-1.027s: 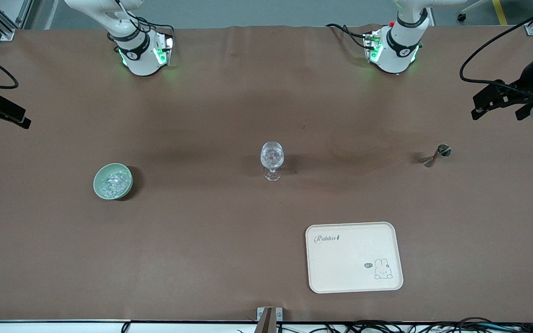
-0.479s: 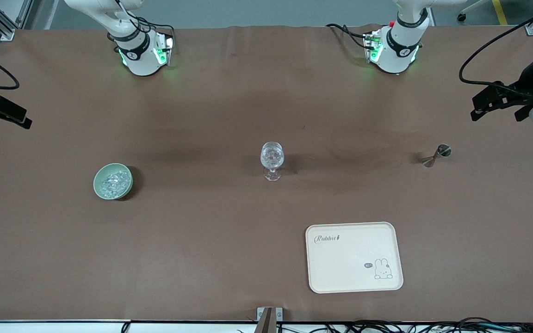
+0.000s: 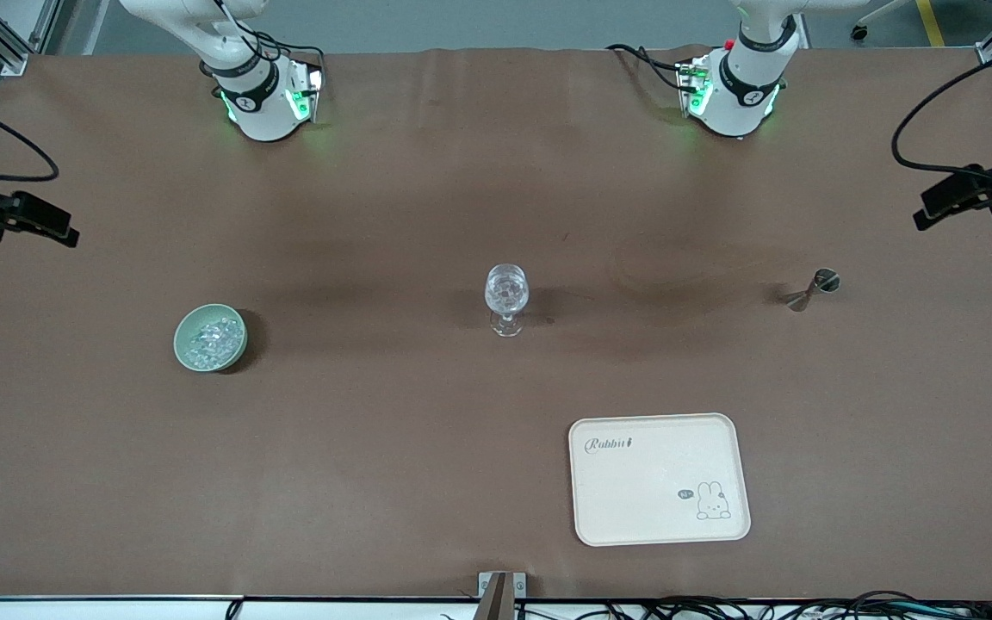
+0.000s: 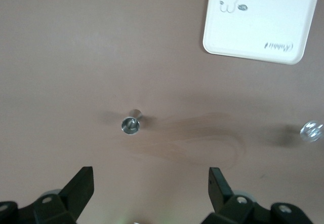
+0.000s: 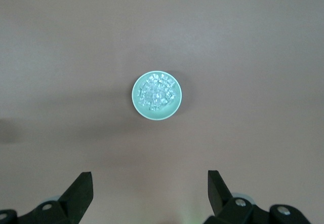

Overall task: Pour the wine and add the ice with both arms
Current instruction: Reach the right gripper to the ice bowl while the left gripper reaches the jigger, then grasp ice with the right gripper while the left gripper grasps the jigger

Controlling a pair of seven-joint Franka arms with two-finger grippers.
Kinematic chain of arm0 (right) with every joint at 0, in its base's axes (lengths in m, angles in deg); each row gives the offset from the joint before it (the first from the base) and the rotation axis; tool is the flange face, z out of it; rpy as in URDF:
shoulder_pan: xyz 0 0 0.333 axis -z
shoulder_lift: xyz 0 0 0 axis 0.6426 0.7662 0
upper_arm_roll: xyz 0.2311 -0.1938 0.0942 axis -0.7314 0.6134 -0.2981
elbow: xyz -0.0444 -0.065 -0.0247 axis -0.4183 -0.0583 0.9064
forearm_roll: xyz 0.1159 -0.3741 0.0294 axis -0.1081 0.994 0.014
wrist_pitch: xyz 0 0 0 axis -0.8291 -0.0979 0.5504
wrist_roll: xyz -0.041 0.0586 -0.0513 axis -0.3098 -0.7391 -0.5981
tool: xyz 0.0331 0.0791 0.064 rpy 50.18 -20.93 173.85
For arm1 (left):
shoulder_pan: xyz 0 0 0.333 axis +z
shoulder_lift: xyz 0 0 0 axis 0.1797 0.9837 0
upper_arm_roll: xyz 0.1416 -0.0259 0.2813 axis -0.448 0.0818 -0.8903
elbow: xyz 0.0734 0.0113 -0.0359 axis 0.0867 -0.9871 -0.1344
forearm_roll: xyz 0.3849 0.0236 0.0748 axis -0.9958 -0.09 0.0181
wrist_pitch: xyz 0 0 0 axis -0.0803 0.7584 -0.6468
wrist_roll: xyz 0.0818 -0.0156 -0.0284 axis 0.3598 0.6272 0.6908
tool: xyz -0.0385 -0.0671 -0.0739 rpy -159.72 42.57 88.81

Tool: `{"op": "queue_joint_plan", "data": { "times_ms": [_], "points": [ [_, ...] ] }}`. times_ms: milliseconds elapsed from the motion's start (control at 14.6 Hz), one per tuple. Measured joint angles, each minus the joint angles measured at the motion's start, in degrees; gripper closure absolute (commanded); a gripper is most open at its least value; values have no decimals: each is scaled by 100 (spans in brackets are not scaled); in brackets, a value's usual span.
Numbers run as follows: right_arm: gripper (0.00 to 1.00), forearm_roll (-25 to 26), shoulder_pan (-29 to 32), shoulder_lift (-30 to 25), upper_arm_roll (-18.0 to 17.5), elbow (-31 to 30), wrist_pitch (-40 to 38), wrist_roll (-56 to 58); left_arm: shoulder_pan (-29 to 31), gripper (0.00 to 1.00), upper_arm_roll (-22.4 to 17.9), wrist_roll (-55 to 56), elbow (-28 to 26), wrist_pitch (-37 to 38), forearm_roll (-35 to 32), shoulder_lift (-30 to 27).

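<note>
A stemmed glass (image 3: pixel 506 297) stands mid-table with clear, glinting contents in its bowl. It also shows in the left wrist view (image 4: pixel 311 131). A green bowl (image 3: pixel 210 337) of ice (image 3: pixel 215 334) sits toward the right arm's end of the table. My right gripper (image 3: pixel 31 226) hangs open and empty high over that end, with the bowl (image 5: pixel 157 95) and ice (image 5: pixel 157 92) below it. A small metal jigger (image 3: pixel 813 288) lies toward the left arm's end. My left gripper (image 3: pixel 965 196) hangs open and empty high over that end, with the jigger (image 4: pixel 131 124) below it.
A cream tray (image 3: pixel 658 479) with a rabbit print lies nearer to the front camera than the glass, and shows in the left wrist view (image 4: pixel 258 21). A faint damp ring marks the brown cover between the glass and the jigger. Cables run along the front edge.
My left gripper has drawn outward toward its end of the table. My right gripper has shifted slightly inward over the table. The objects have not moved.
</note>
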Motion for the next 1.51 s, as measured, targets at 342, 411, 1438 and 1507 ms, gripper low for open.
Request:
{"op": "queue_joint_plan", "data": {
  "times_ms": [342,411,1438,1507],
  "points": [
    [0,-2,-15,142,-16,-1312,1557,168,27,0,-914,419,-43,291,371,485],
    [0,-2,-16,185,-17,-1575,1913,258,23,0,-1105,639,-55,324,568,631],
    [26,-2,-9,1511,-17,-3662,5794,1019,349,0,-3814,1162,-625,678,4577,3421],
    [29,-2,-9,1553,-18,-3683,5846,1044,365,0,-3828,1172,-735,678,4726,3500]
  ]
}}
